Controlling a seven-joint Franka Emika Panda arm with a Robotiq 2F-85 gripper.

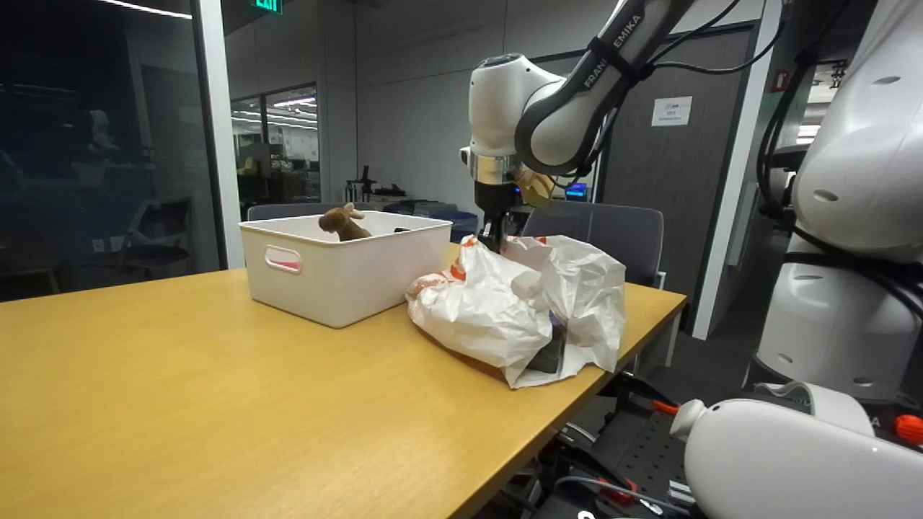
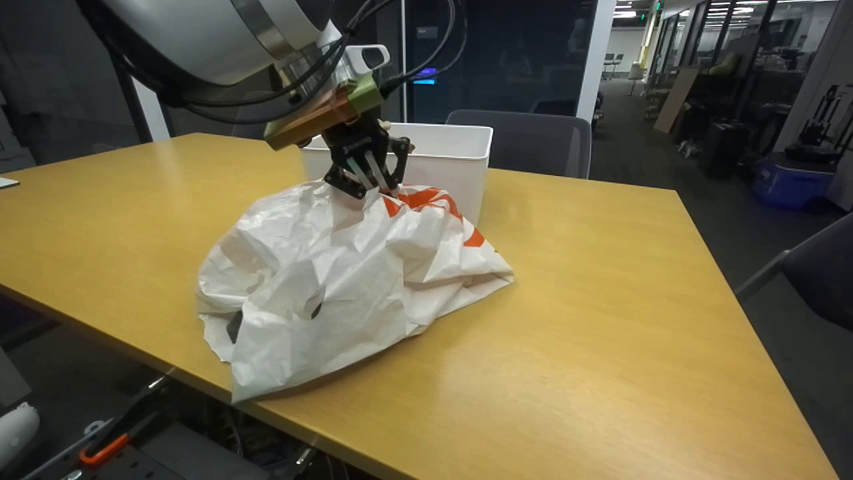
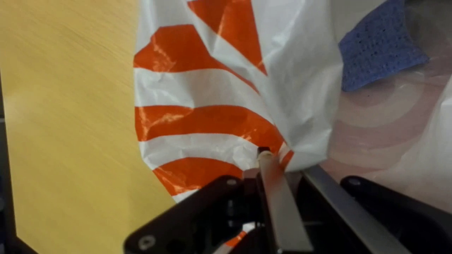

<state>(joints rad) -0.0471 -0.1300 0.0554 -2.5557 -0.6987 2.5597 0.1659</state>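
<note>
At seven o'clock from the white bin point(image 2: 453, 177) in an exterior view, a plastic shopping bag point(image 2: 360, 280) is seen on the tabletop point(image 2: 600, 300), its orange-printed rim point(image 3: 212, 120) pinched by the jaws; it is probably limp, slippery, best held by gathered folds.

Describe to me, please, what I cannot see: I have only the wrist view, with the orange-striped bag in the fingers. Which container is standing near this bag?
Observer: A white bin stands on the table, beside the white bag.
Operator: Thank you. Is something visible inside this bin?
Observer: Yes, in an exterior view there is what looks like a brown plush animal, its lower part hidden.
Operator: And the bag, does it lie in the middle of the table?
Observer: No, in both exterior views one corner of it reaches about to the table's edge.
</note>
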